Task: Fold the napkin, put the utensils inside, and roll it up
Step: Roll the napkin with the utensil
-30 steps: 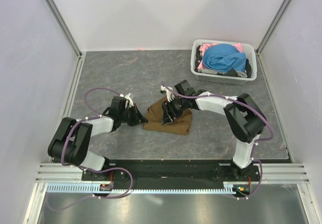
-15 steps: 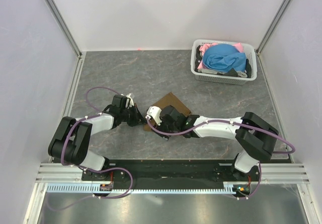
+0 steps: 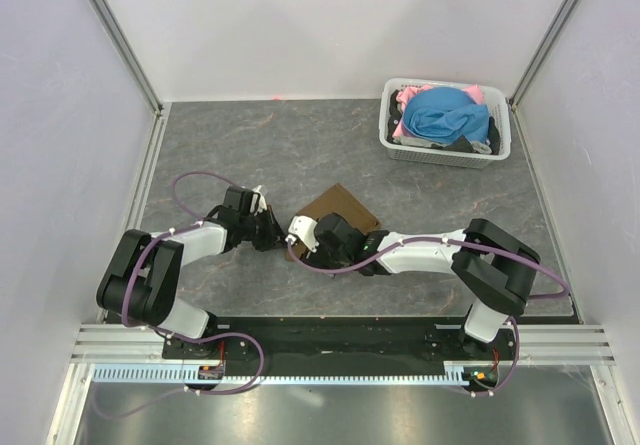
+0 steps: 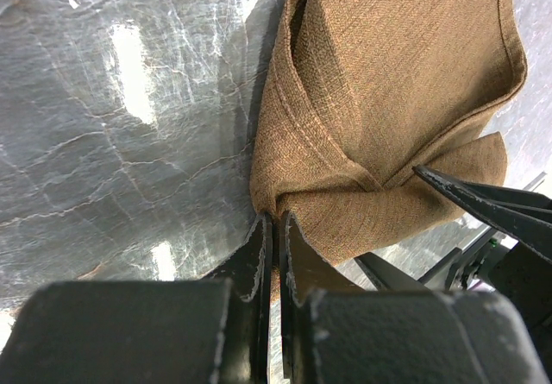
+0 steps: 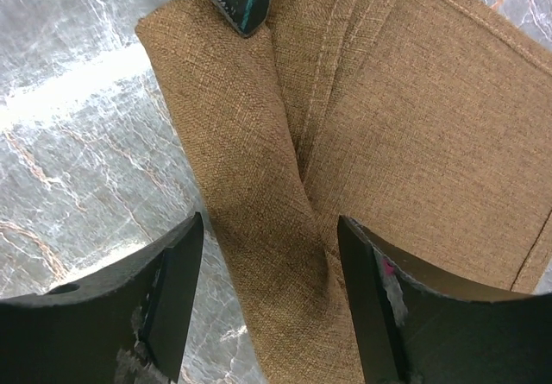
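The brown napkin (image 3: 345, 205) lies folded on the grey table, with one edge rolled over. My left gripper (image 3: 281, 238) is shut on its left corner, and the left wrist view (image 4: 276, 218) shows cloth (image 4: 388, 99) pinched between the closed jaws. My right gripper (image 3: 306, 249) is open and low over the same end. In the right wrist view (image 5: 269, 224) its jaws stand on either side of the rolled fold (image 5: 259, 185); whether they touch it I cannot tell. The fork is not in view.
A white basket (image 3: 440, 155) holding blue and pink clothes (image 3: 445, 115) stands at the back right. White walls with metal posts close the table on three sides. The two grippers are very close together at the napkin's left corner.
My right arm has swung off the top of the napkin and come down low at its left end. The napkin went from a bunched heap to a flatter fold. My left gripper kept its hold.
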